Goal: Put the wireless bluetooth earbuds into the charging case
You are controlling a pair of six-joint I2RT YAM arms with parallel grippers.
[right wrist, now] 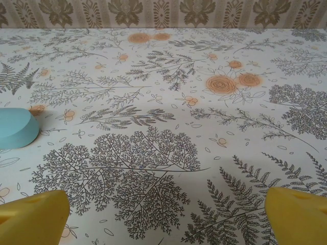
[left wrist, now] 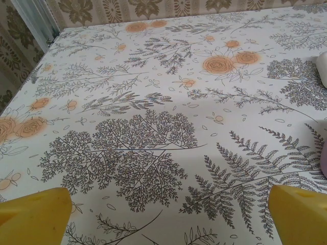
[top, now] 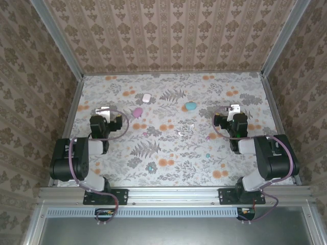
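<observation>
Bare table (top: 104,92) at the flanks; white case (top: 146,97), pink case (top: 137,112), teal case (top: 190,106) mid-table, possibly earbuds (top: 208,137) nearer.

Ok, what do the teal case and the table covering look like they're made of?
Teal case: likely hard plastic, matte finish; smooth rounded shell, even colour, no sharp glare. Table covering: probably a printed sheet or cloth, matte; flat floral print, weave not discernible.

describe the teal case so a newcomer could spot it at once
On the floral table, look toward the far middle, just right of centre. The teal case lies there, a smooth pebble shape. The pink case and white case sit further left; it alone is teal.
</observation>
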